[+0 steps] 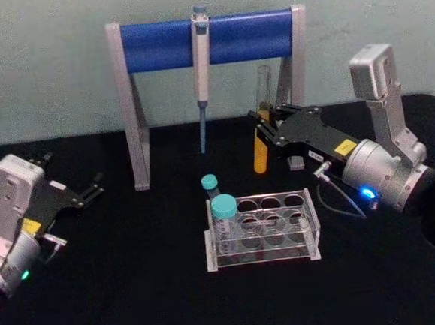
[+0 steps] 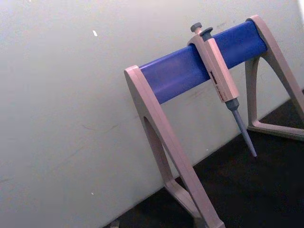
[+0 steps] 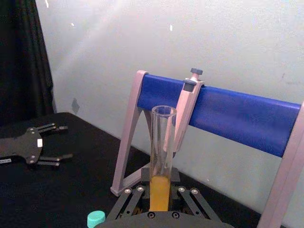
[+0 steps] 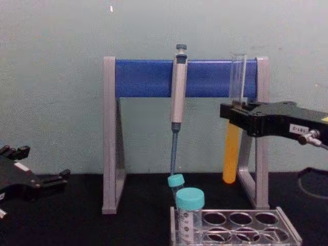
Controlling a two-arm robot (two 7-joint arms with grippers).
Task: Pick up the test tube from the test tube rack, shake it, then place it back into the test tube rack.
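Right gripper [image 1: 263, 126] pinches test tube [image 1: 260, 154] aloft behind test tube rack [image 1: 305, 201] | shake step, probably | next: align over hole | left gripper [image 3: 65, 141] spread, desk's left edge

Black table [image 1: 137, 289] carrying two free-standing items.
The test tube rack [image 1: 264, 230] sits near the centre of the surface. The grey-and-blue pipette stand [image 1: 208, 39] stands behind it, apart from it, with both feet on the table near the rear edge.
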